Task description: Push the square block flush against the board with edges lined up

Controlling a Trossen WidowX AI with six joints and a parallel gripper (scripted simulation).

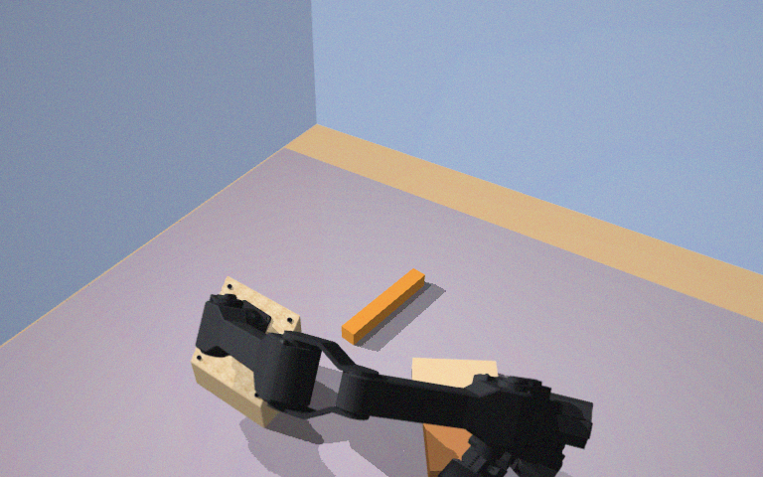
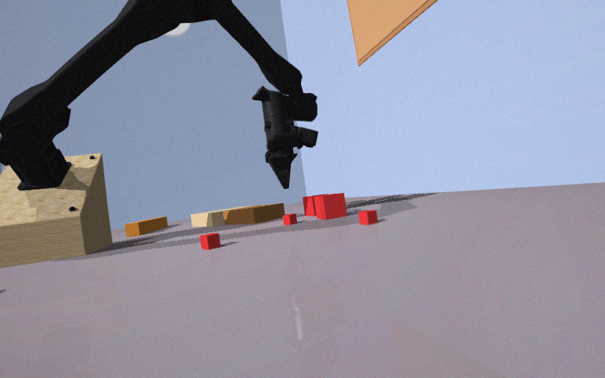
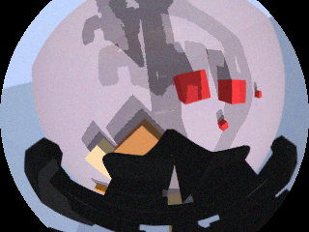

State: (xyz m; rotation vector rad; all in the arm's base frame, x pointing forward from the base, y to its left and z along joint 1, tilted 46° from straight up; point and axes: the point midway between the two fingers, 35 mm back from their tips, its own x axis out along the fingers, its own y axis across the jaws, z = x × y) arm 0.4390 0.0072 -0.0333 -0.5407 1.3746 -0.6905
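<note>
A cream block [image 1: 454, 368] [image 2: 200, 220] [image 3: 98, 158] and an orange-brown block [image 1: 441, 441] [image 2: 269, 213] [image 3: 139, 141] lie flat, side by side. They look close together; the arm and fingers hide much of both, so full contact, even edges, and which is the square block or the board cannot be told. My gripper [image 2: 286, 183] [image 3: 171, 137] is shut and empty. It points down in the exterior view, above the table and clear of both blocks. In the top view its fingertips are not visible.
A long orange bar [image 1: 383, 306] [image 2: 146, 226] lies nearer the wooden robot base [image 1: 225, 377] [image 2: 39, 242]. Several red cubes stand about, two larger ones [image 3: 192, 88] [image 3: 233, 92] beyond the orange-brown block, and small ones [image 2: 209, 241] [image 2: 368, 217] [image 2: 290, 219].
</note>
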